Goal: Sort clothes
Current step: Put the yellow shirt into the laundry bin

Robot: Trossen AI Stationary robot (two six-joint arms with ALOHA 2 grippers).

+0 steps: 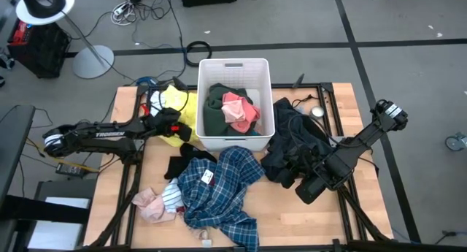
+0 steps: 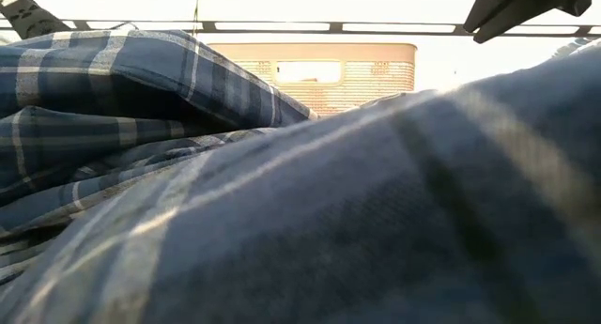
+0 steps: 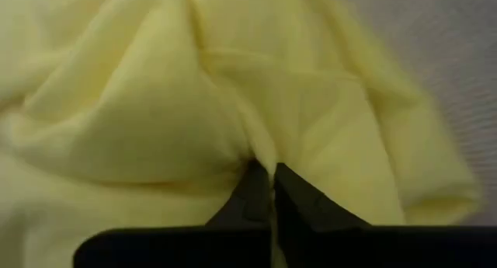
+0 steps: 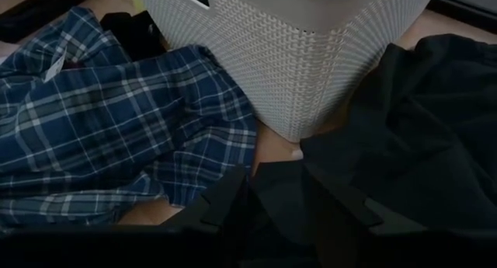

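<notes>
My left gripper is shut on a yellow garment that lies bunched at the left of the white basket; in the left wrist view the yellow garment fills the picture. My right gripper is over the black garment at the basket's right, with nothing between its fingers. A blue plaid shirt lies spread in front of the basket. Dark green and pink pieces lie inside the basket. My left gripper pinches a raised fold of the yellow garment between its two fingers, coming slanting down from the table's left side. The rest of the garment lies slack on the table around the fingers. My right gripper has nothing between its two fingers, coming slanting down from the table's right. The black cloth lies below the fingers in a pile on the table.
A pink piece, a striped piece and a small black piece lie at the near left beside the plaid shirt. The plaid shirt blocks most of the low view. Bare wood shows at the near right.
</notes>
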